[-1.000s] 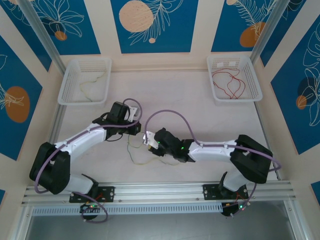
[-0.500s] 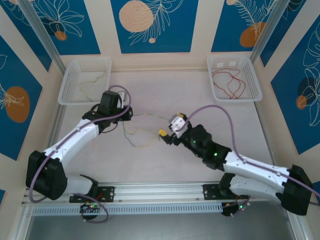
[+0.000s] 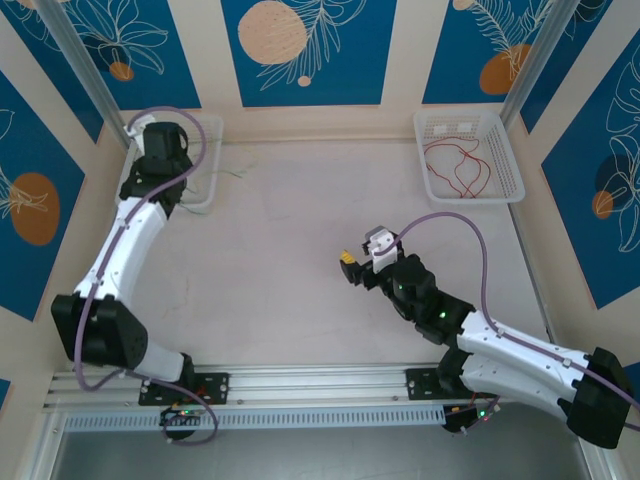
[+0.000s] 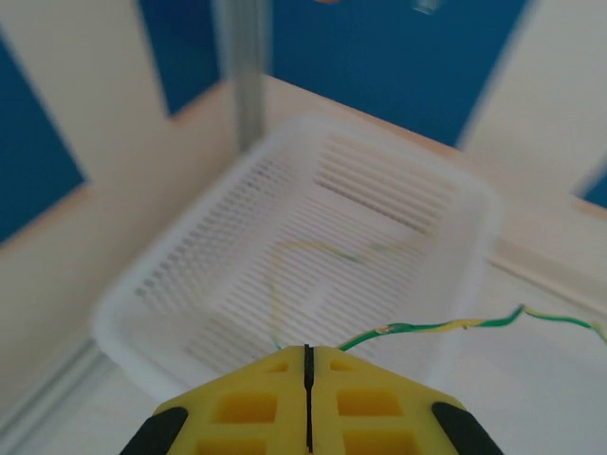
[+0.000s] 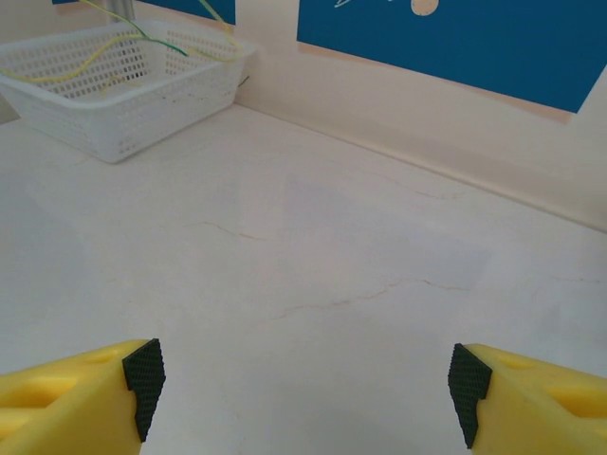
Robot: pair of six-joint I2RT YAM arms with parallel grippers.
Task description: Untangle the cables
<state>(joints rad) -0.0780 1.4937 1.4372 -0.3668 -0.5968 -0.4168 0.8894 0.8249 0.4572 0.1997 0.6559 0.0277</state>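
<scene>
My left gripper (image 4: pixel 305 353) is shut on a green-and-yellow cable (image 4: pixel 446 327), which leaves the fingertips and trails off to the right. It hangs over the white left basket (image 4: pixel 180 275), where a yellow cable (image 4: pixel 281 261) lies on the floor. From above, the left arm's wrist (image 3: pixel 160 145) covers that basket (image 3: pixel 214 135), and a green strand (image 3: pixel 236 173) sticks out past its right rim. My right gripper (image 3: pixel 349 263) stands open over the bare table near the middle, nothing between its fingers (image 5: pixel 144 375). Red cables (image 3: pixel 458 168) lie in the right basket (image 3: pixel 512 185).
The left basket (image 5: pixel 123 123) also appears far left in the right wrist view, with yellow and green strands (image 5: pixel 142 38) above it. A wall (image 5: pixel 427 114) edges the table's back. Metal posts stand at both back corners, one (image 3: pixel 85 70) beside the left basket.
The left arm swung from the table's middle to the back-left basket, carrying the cable. The right gripper opened, let the cable go and drew back to the right.
</scene>
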